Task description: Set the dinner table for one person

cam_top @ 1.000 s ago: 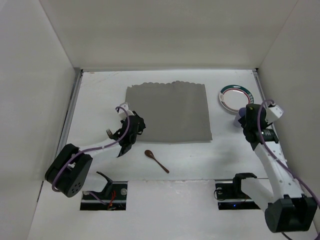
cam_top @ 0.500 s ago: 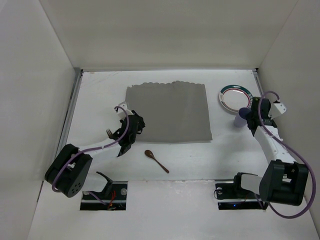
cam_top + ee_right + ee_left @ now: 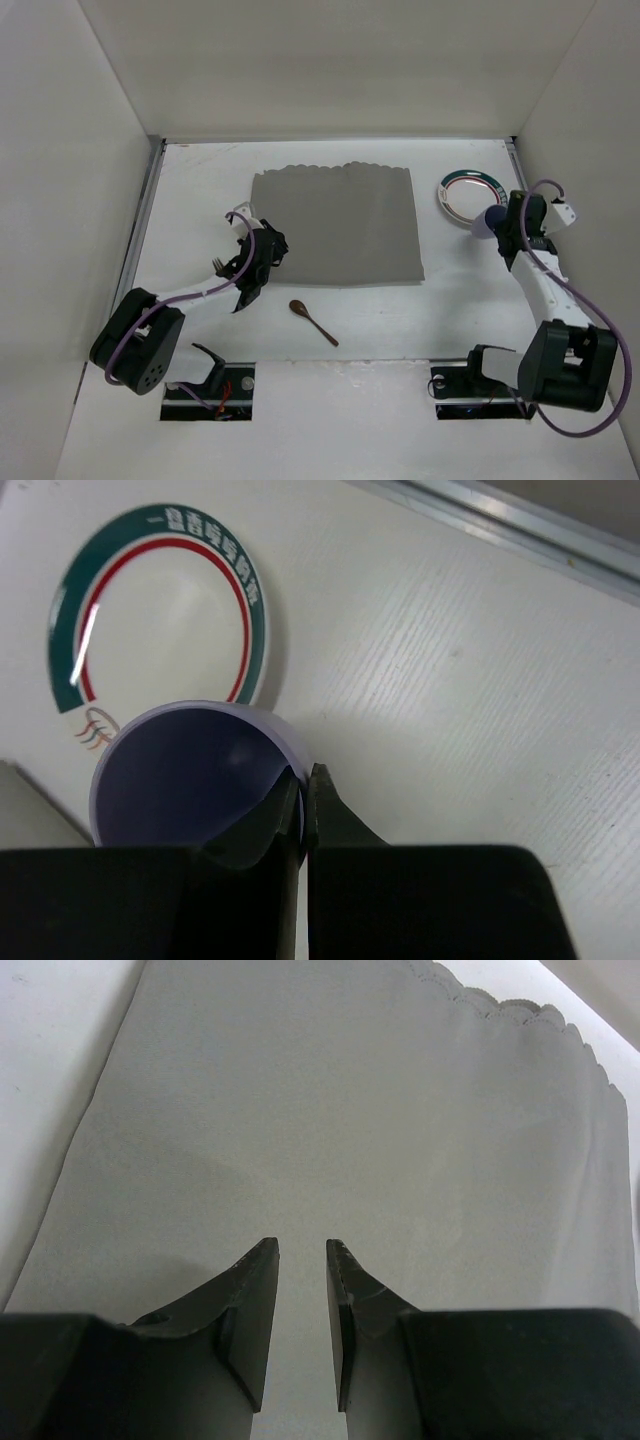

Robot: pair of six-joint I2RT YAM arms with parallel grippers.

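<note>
Dinner table [image 3: 400, 310] spreads white under both arms. Left gripper [image 3: 302, 1260] hovers over the grey mat's [image 3: 335, 226] left edge, jaws narrowly parted, nothing between them; a fork [image 3: 217, 265] peeks beside it. A wooden spoon [image 3: 313, 321] lies near. At right, the gripper [image 3: 305, 785] pinches the purple cup's [image 3: 190, 780] rim beside the plate [image 3: 160, 620].

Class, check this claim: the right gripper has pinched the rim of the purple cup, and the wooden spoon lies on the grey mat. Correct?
Not quite. The top external view shows the wooden spoon on the dinner table, off the grey mat. The right gripper does pinch the purple cup.
</note>
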